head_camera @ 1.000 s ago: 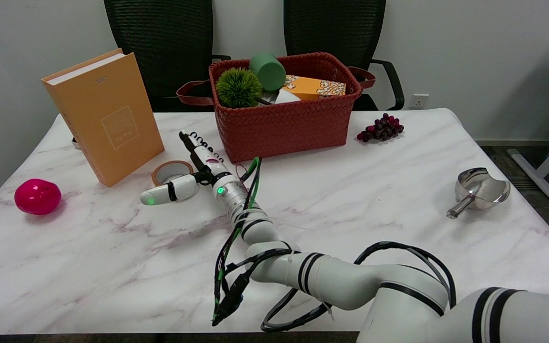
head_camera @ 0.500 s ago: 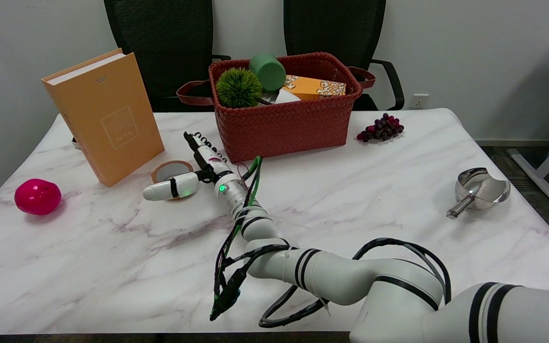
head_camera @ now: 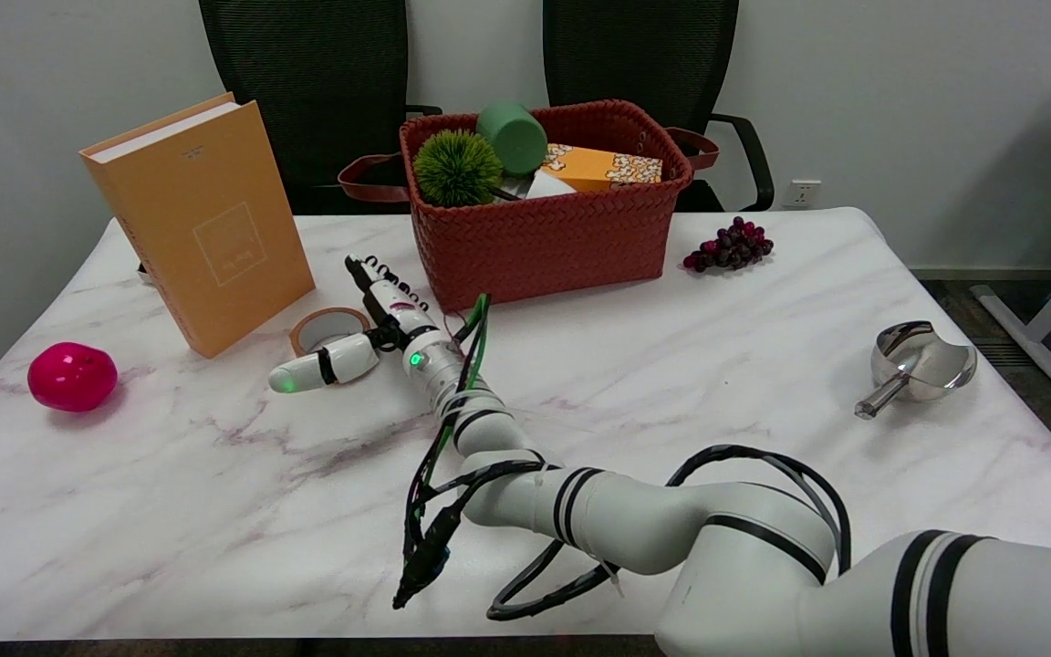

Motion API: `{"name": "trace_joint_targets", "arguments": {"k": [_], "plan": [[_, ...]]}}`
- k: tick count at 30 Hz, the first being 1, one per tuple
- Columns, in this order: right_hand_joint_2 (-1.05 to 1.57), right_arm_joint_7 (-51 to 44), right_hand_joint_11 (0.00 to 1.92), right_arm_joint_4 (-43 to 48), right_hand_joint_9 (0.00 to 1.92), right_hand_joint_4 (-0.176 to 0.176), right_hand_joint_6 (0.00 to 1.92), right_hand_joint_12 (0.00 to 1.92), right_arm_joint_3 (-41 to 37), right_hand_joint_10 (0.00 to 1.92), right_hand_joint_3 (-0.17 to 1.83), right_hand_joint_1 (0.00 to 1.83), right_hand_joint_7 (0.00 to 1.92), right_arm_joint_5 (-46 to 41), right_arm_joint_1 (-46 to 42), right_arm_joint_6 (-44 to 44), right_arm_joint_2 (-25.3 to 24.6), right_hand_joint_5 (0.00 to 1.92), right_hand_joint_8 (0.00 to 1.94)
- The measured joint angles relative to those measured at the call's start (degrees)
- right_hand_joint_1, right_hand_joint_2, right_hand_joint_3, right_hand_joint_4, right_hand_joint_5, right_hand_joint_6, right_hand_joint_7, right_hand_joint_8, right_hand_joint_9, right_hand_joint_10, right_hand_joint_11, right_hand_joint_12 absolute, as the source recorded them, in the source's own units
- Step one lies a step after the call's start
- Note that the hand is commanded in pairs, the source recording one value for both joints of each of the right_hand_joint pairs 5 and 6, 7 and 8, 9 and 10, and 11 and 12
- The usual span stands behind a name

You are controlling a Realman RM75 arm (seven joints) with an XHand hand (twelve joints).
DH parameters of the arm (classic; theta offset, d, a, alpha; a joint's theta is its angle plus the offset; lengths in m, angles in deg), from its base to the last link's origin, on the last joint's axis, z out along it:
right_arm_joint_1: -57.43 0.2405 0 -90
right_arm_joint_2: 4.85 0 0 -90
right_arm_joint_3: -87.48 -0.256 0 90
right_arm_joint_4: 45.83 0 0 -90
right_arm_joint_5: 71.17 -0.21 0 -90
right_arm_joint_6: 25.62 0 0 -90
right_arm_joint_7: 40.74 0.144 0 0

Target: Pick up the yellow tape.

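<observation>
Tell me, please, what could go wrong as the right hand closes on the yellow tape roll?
The flat yellow tape roll may slide across the smooth marble table rather than lift. The open right hand works close to the upright orange book and the red woven basket, so it might bump either.

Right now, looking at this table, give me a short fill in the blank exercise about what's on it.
1. The yellow tape lies flat beside the standing orange ____.
2. The right hand holds ____.
3. The purple grapes lie to the right of the woven red ____.
4. The ball at the left edge is ____.

Missing words: book, nothing, basket, pink
</observation>
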Motion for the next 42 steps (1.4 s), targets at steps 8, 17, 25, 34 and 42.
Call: {"name": "trace_joint_targets", "arguments": {"k": [8,17,25,34,42], "plan": [[-0.17,-1.2,0.0,-1.3,0.0,0.0,0.0,0.0,-0.2,0.0,0.33,0.96,0.0,0.1,1.0,0.9,-0.6,0.0,0.0],[-0.15,-2.4,0.0,-2.1,0.0,0.0,0.0,0.0,-0.3,0.0,0.32,0.98,0.0,0.1,1.5,1.6,-1.1,0.0,0.0],[-0.11,-4.7,0.0,-2.6,0.0,0.0,0.0,0.0,-0.3,0.0,0.37,1.01,0.0,0.1,1.8,2.0,-1.7,0.0,0.0],[-0.07,-7.7,0.0,-3.0,0.0,0.0,0.0,0.0,-0.5,0.0,0.43,1.03,0.0,-0.1,2.3,2.2,-2.2,0.0,0.0],[-0.06,-9.1,0.05,-3.2,0.0,0.0,0.0,0.05,-0.8,0.0,0.46,1.03,0.0,-0.2,2.8,2.2,-2.5,0.0,0.0]]}}
